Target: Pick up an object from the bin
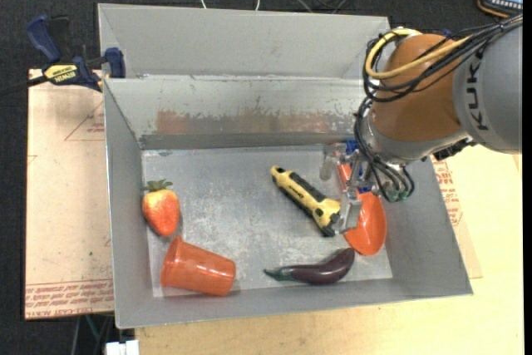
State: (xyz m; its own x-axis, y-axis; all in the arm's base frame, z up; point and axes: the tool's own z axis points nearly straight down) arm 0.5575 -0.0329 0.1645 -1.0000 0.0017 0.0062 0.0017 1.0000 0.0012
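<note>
Orange-red rounded object (pixel 371 230), right of centre, was overhung by the gripper (pixel 349 212), whose opening could not be told; the yellow-black tool (pixel 303 197) just beside might be snagged instead.

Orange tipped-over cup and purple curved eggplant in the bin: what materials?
Orange tipped-over cup: likely plastic, with a smooth, evenly coloured wall and a soft sheen. Purple curved eggplant: probably a moulded plastic or rubber toy, with dark glossy skin; can't tell which.

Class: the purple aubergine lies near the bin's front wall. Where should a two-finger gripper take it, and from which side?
Probably grip the purple aubergine at its thicker right half, from above, across its short width: it lies flat, tapering leftward to a thin stem.
</note>
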